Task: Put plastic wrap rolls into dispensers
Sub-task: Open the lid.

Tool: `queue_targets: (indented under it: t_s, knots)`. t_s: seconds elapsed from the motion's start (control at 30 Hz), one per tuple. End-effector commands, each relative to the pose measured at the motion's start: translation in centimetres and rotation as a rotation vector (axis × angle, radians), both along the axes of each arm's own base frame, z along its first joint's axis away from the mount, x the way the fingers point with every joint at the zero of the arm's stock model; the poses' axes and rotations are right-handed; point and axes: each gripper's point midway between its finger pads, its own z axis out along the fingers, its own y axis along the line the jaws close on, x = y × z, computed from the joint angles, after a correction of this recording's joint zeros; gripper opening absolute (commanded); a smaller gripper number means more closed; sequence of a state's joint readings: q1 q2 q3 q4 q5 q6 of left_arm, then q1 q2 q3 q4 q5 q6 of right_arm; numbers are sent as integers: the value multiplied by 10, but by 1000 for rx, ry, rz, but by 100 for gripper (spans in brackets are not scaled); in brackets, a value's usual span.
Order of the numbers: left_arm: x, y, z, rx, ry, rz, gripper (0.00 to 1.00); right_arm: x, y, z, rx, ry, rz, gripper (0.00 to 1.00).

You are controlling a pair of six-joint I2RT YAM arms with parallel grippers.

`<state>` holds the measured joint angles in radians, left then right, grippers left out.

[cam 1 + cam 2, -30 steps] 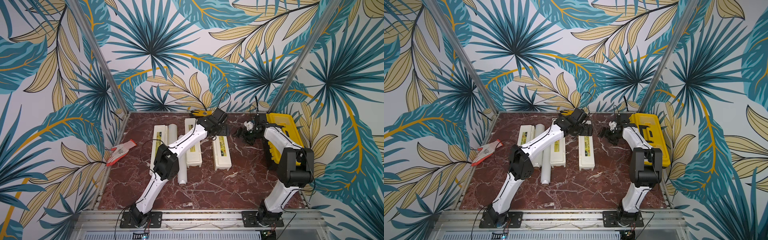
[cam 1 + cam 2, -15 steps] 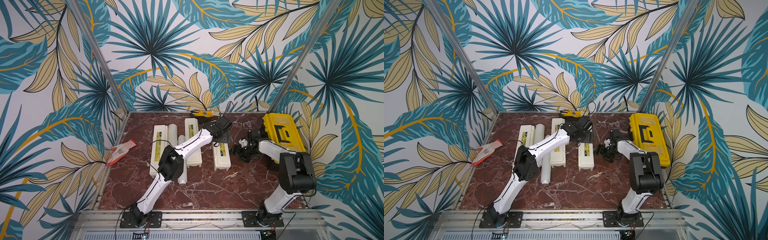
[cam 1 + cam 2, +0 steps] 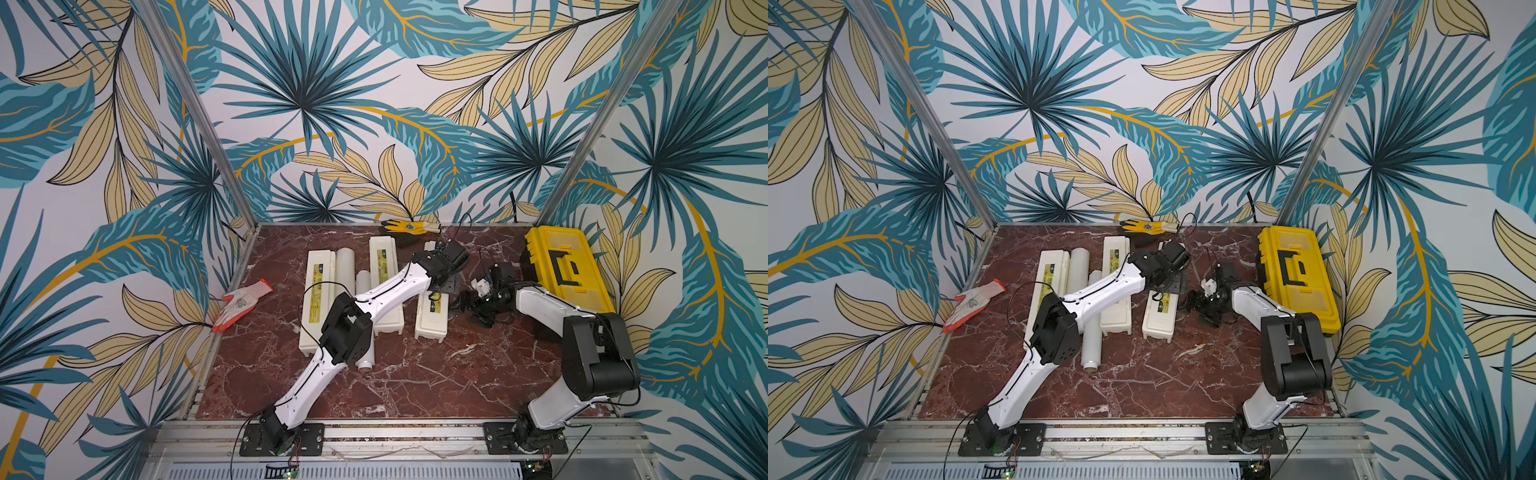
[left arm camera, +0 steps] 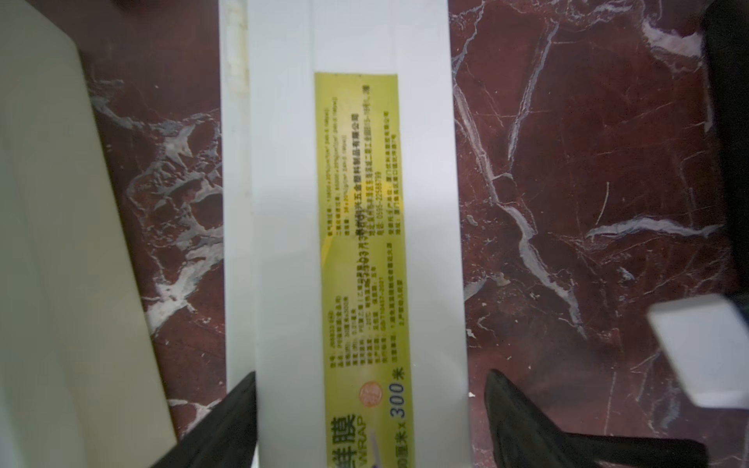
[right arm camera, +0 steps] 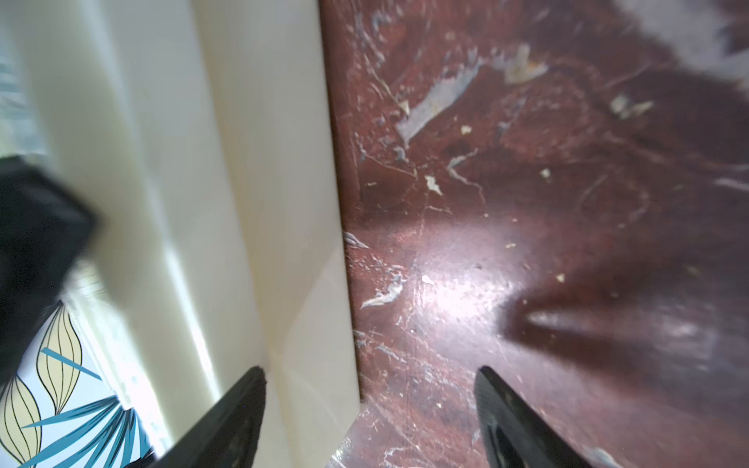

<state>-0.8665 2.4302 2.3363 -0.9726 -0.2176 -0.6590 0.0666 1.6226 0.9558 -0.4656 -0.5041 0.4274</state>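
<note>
Dispenser (image 4: 283,202), lid closed: both grippers newly moved in.
Left gripper (image 4: 369,381) spread astride it; right gripper (image 5: 371,372) spread, one finger at its side. Plastic wrap rolls (image 3: 346,266) well apart from both; lid-opening likely next.

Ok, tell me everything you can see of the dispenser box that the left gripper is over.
That dispenser is a long cream-white plastic box, lid shut, lying flat on the red marble table, the one nearest the yellow toolbox. A yellow label runs along its lid. The left arm hides its far end. The left gripper hangs open over it, a finger at each side; contact is unclear. It lies apart from the neighbouring dispenser.
</note>
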Motion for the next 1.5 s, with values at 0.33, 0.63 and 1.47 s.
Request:
queue_targets:
  t_s: [0.33, 0.63, 1.47]
  knots:
    - [-20, 5, -36, 137, 35, -31, 76, 3, -33, 5, -69, -31, -101, 82]
    - [-16, -4, -6, -4, 78, -46, 67, 17, -34, 19, -39, -91, -63, 80]
    - [-13, 9, 35, -312, 299, -192, 62, 105, 9, 68, 111, -207, 2, 14]
